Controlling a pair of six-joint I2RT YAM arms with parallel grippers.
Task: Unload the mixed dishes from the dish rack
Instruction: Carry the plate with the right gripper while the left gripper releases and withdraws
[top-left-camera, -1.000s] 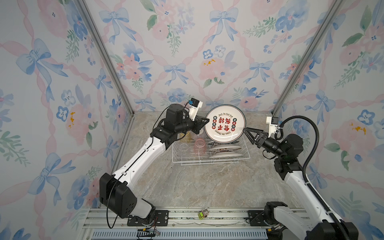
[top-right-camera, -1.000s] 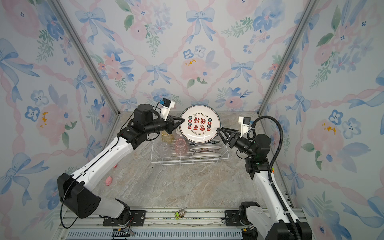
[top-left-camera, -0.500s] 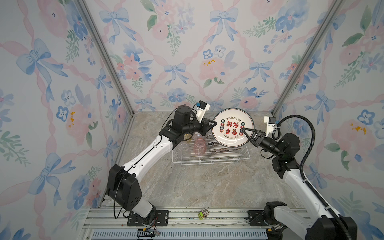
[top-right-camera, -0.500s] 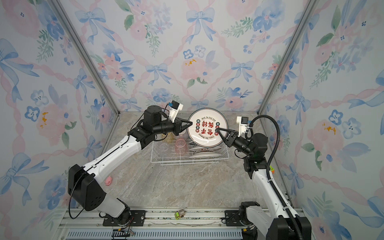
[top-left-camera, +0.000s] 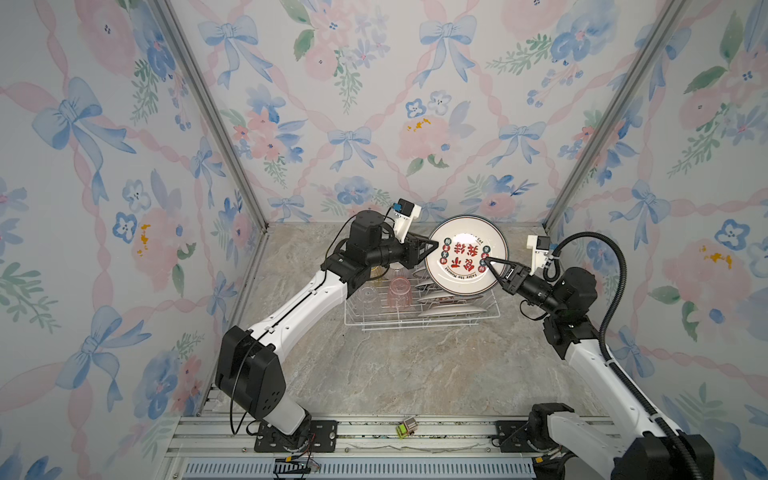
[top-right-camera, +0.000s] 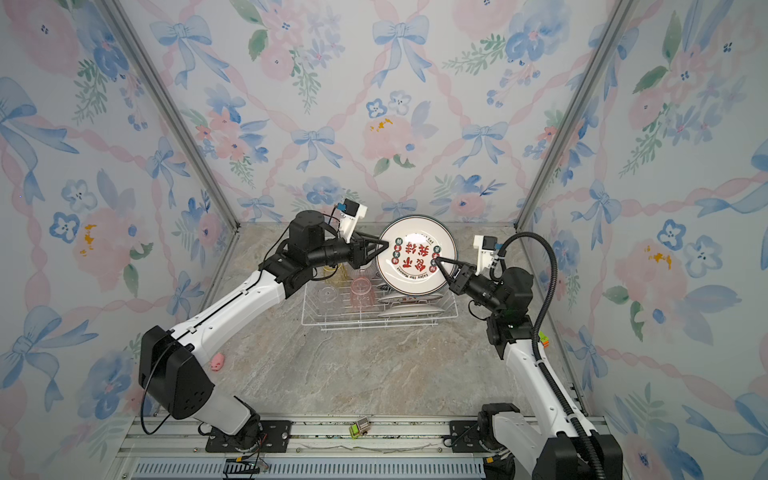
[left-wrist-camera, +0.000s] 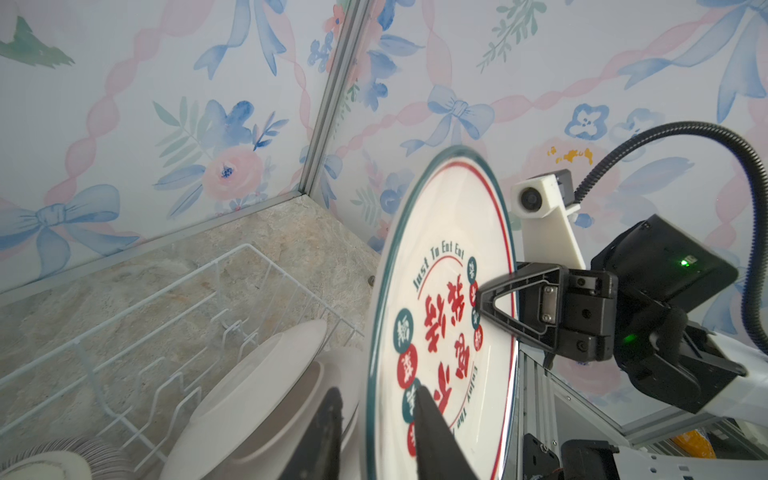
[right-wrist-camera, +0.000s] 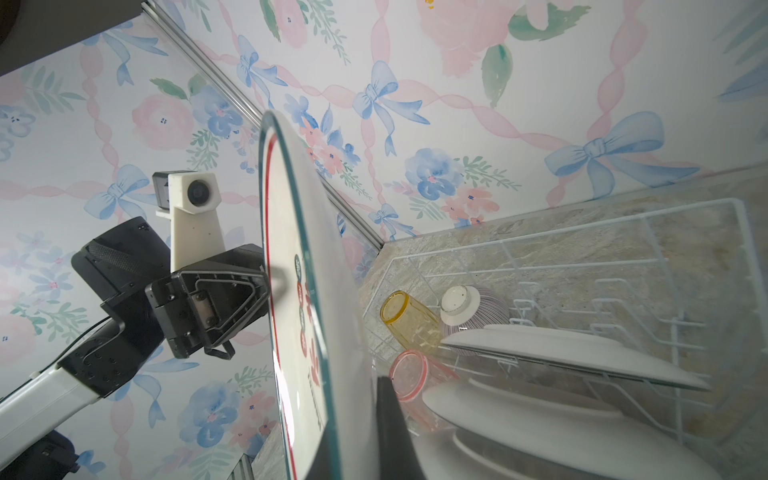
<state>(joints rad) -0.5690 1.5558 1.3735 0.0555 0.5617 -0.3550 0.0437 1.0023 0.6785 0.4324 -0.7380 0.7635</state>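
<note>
A white plate (top-left-camera: 465, 257) (top-right-camera: 415, 257) with a dark lettered rim stands upright in the air above the dish rack (top-left-camera: 415, 325) (top-right-camera: 374, 325). My right gripper (top-left-camera: 486, 261) (right-wrist-camera: 353, 415) is shut on its right rim. At its left rim my left gripper (top-left-camera: 434, 245) (left-wrist-camera: 376, 392) straddles the edge with jaws open, and the finger behind the plate stands off it. In the rack are more plates (top-left-camera: 449, 309), a pink tumbler (top-left-camera: 400, 291), a clear tumbler (top-left-camera: 368, 296), a yellow tumbler (right-wrist-camera: 409, 320) and a ribbed purplish bowl (right-wrist-camera: 478, 307).
A pink toy pig (top-right-camera: 217, 362) lies on the marble floor at the left. A small green toy car (top-left-camera: 406, 427) sits on the front rail. Another small toy (top-right-camera: 543, 338) is by the right wall. Papered walls close in on three sides.
The plate has shifted right and slightly down. My right gripper has come in and shut on its right rim. My left gripper's jaws have opened off its left rim.
</note>
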